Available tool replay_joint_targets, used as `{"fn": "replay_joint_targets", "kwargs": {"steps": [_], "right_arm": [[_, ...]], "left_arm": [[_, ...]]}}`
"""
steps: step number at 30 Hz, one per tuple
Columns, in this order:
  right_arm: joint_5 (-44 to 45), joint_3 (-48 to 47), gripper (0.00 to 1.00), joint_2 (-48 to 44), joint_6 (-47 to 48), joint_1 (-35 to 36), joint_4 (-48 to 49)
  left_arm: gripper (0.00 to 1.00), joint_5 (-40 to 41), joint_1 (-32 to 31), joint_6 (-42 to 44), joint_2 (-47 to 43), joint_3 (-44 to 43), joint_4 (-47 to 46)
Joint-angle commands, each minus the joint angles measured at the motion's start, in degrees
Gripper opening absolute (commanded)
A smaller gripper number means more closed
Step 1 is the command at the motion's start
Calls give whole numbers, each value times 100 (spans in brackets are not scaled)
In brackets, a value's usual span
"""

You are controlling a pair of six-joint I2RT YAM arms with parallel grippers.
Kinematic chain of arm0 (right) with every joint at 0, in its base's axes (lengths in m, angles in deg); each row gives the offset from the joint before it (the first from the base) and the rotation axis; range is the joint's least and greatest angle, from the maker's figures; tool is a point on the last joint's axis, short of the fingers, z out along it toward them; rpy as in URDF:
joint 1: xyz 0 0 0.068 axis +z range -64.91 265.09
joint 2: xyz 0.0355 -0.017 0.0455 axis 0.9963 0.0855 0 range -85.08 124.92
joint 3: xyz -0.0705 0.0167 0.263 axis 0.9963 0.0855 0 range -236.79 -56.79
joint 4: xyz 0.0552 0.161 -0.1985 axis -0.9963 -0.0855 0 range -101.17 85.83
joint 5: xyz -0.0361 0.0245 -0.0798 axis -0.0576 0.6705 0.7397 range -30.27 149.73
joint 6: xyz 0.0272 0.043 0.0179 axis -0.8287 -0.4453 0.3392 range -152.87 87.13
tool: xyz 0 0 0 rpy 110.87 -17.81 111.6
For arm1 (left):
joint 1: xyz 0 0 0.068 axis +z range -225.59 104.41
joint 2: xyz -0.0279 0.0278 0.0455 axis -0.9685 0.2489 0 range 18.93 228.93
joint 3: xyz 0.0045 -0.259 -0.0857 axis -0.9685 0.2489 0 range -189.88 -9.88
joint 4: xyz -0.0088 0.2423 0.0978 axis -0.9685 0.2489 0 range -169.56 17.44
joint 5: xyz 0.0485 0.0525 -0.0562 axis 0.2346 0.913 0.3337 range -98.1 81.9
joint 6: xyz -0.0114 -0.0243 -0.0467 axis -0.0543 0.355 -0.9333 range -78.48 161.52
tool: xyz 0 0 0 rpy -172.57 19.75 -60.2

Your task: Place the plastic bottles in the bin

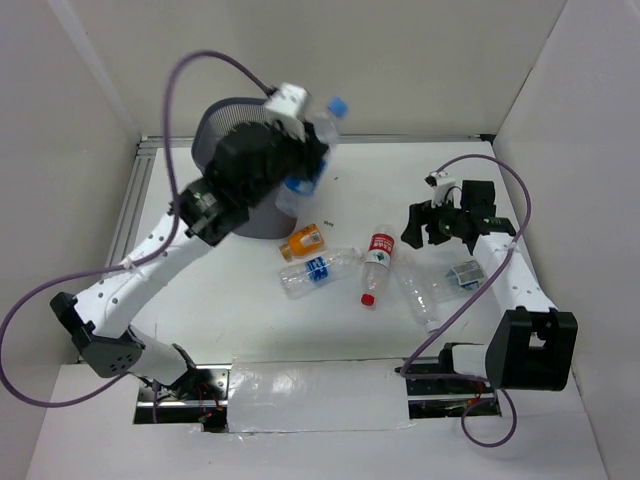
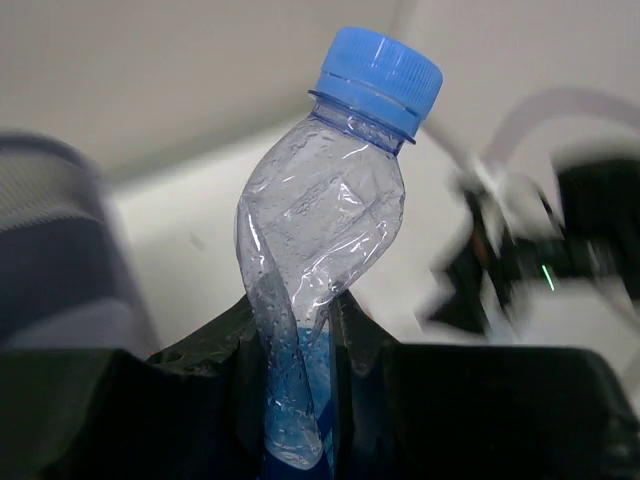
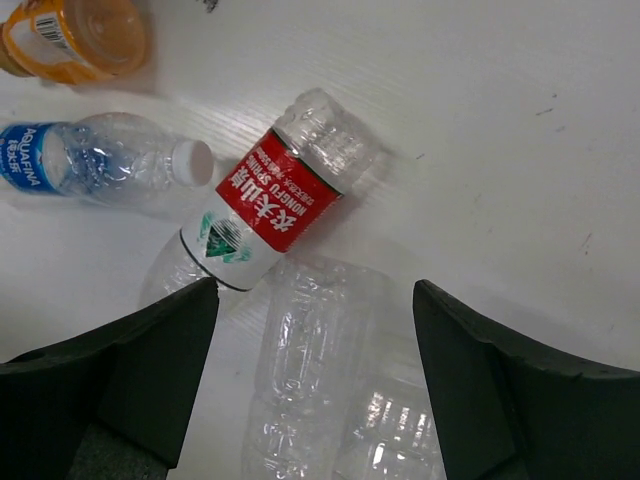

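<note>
My left gripper [image 1: 310,158] is raised beside the bin [image 1: 207,135], a dark mesh wastebasket at the back left. It is shut on a crushed clear bottle with a blue cap [image 2: 322,215], which stands pinched between the jaws of my left gripper [image 2: 300,345]. My right gripper [image 3: 315,330] hangs open over a clear label-less bottle [image 3: 308,365] lying on the table, one finger on each side and not touching it. Beside it lie the red-label bottle [image 3: 272,198], a blue-label bottle [image 3: 85,160] and the short orange bottle [image 3: 72,35].
A second crushed clear bottle [image 1: 463,275] lies beside the right arm. The orange bottle [image 1: 302,240], blue-label bottle [image 1: 318,270] and red-label bottle [image 1: 377,262] cluster at mid-table, just in front of the bin. White walls enclose the table on three sides.
</note>
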Motion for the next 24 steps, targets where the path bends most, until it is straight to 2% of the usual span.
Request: {"fn": "replay_joint_targets", "kwargs": {"steps": [1, 5, 6, 8, 9, 12, 15, 18, 22, 24], "right_arm": [[61, -177, 85, 33, -140, 201, -37], [-43, -72, 88, -90, 115, 402, -362], [-44, -71, 88, -151, 271, 455, -433], [-166, -19, 88, -204, 360, 517, -625], [-167, -18, 88, -204, 474, 587, -714], [96, 51, 88, -265, 475, 763, -829], [701, 131, 88, -266, 378, 825, -829], [1062, 131, 88, -56, 378, 825, -960], [1441, -114, 88, 313, 448, 1044, -1109], [1547, -290, 88, 585, 632, 1106, -1363]], "left_arm": [[8, 580, 863, 301, 163, -636, -941], [11, 1179, 1751, 267, 532, -839, -1636], [16, 1258, 2092, 74, 689, -900, -1717], [29, 1389, 2314, 72, 874, -901, -1902], [30, 1460, 2489, 11, 1006, -1005, -1902], [64, 1549, 2666, 64, 1612, -1278, -1553], [98, 1409, 2799, 64, 1702, -1191, -1551], [100, 1198, 2869, 98, 1649, -1260, -1499], [100, 794, 2255, 887, 1089, -1122, -1498], [99, 112, 1537, 1109, 589, -606, -1219]]}}
